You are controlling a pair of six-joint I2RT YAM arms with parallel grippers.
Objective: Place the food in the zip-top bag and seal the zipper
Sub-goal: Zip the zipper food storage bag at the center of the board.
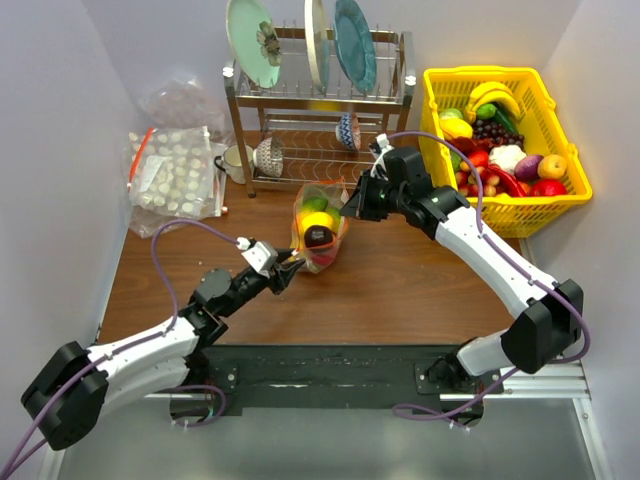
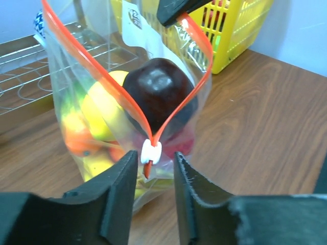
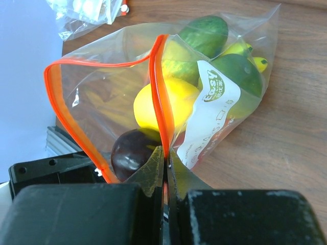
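From above, the zip-top bag [image 1: 318, 232] is seen standing upright near the middle of the table [image 1: 400, 290], between the two arms, with its mouth spread open. How each arm meets the bag is shown more closely by the wrist cameras.

In the left wrist view, the left gripper [image 2: 153, 158] is seen partly open. The white slider [image 2: 151, 152] at the near end of the zipper [image 2: 92, 66] sits between its fingertips, with a narrow gap visible on either side. From the slider, the two red strips diverge upward in a V.

In the right wrist view, the right gripper [image 3: 164, 161] is pressed fully together on one strip of the zipper, partway along the open mouth.

The food [image 2: 158, 94] is held inside the bag. A dark glossy fruit is seen uppermost from the left wrist, with yellow and orange pieces beneath. The green pieces at the bottom and the white label [image 3: 212, 109] are clearer from the right wrist.

The table is of brown wood and is enclosed by plain white walls [image 1: 60, 120]. At the back a metal dish rack [image 1: 300, 98] with plates [image 1: 252, 40] is set, at the right a yellow basket [image 1: 480, 72] of toy produce, and at the left a larger bag of pale lumps [image 1: 175, 170].
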